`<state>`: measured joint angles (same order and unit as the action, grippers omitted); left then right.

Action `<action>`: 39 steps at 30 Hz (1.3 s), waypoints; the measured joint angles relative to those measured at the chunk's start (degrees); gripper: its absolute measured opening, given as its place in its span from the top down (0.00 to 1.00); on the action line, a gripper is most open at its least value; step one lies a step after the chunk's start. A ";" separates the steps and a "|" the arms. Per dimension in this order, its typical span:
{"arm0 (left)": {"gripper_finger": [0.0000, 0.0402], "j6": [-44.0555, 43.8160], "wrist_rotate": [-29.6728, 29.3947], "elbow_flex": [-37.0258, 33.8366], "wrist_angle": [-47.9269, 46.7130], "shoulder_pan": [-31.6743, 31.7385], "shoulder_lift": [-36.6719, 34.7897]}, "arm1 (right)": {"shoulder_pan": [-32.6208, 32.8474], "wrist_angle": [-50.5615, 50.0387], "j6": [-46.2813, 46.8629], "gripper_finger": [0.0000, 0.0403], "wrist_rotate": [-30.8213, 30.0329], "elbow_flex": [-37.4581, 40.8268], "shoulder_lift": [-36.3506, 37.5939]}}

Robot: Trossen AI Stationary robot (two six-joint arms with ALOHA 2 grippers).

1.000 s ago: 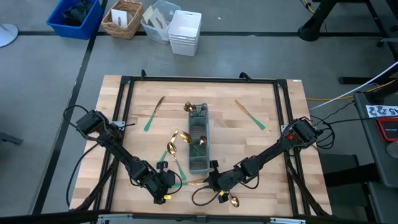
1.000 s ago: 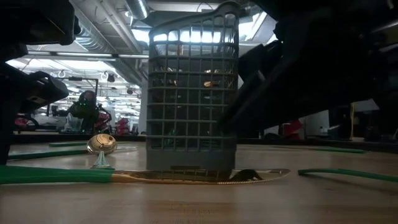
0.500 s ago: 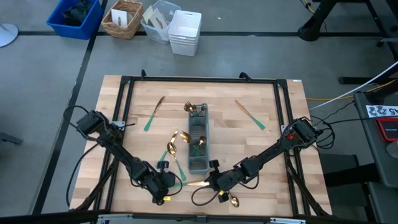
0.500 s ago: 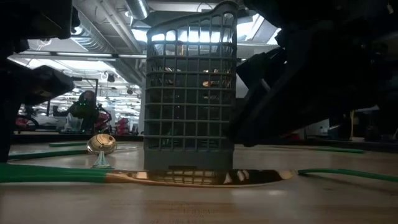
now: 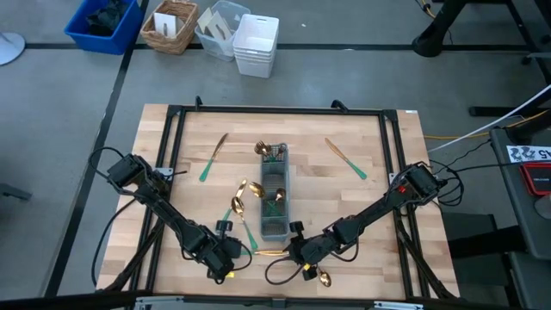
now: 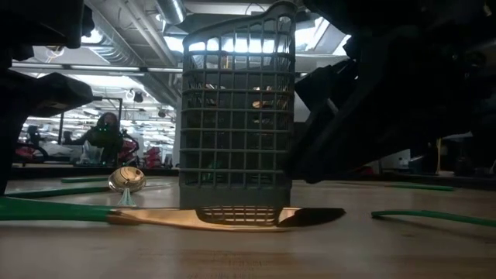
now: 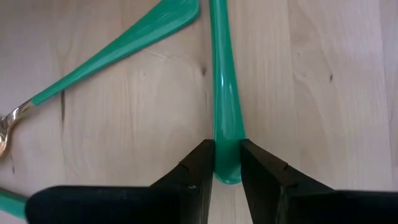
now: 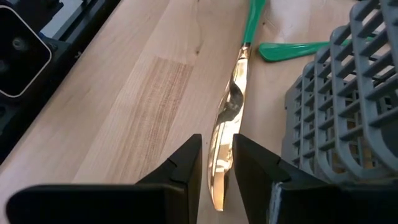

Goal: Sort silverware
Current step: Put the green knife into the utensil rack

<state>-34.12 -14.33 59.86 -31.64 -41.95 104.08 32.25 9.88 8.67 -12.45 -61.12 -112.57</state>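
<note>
Wood table (image 5: 379, 172) | knife (image 5: 269, 254) flat before caddy (image 5: 275, 202), axis spanning both arms | left gripper (image 7: 225, 167) clamped on handle | right gripper (image 8: 216, 163) part open at blade

table (image 8: 124, 93): pale matt wood | knife (image 8: 227, 134): mirror-gold metal blade, glossy green handle | caddy (image 8: 348, 112): grey plastic mesh

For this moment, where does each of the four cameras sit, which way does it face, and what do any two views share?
High: overhead, straight down; both arms, caddy, table.
Low: table height, level across; caddy, arms dark at both sides.
Left wrist: down past the left gripper, shut on the knife by its green handle.
Right wrist: past the right gripper, part open at the same knife's gold blade.
Shared: the knife shows in all four views.
</note>
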 joint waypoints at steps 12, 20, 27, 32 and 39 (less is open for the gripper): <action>0.83 0.09 3.68 0.04 0.69 0.04 -0.10 | 0.02 -0.30 0.10 0.77 2.65 0.00 0.02; 0.83 0.09 3.44 0.09 0.74 0.09 -0.10 | 0.02 -0.65 1.68 0.77 3.63 -0.02 0.02; 0.83 0.18 0.05 0.07 0.55 0.07 -0.10 | 0.02 -2.63 8.53 0.77 4.44 -0.02 0.02; 0.83 1.56 -0.88 0.07 0.53 0.07 -0.10 | -0.02 -4.12 14.06 0.77 2.97 -0.02 0.02; 0.83 1.58 -1.40 0.07 0.59 0.09 -0.10 | -0.02 -3.97 14.34 0.77 2.64 -0.02 0.02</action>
<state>-32.53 -15.73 59.92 -31.05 -41.87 103.98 32.23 5.91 23.00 -9.80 -61.14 -112.55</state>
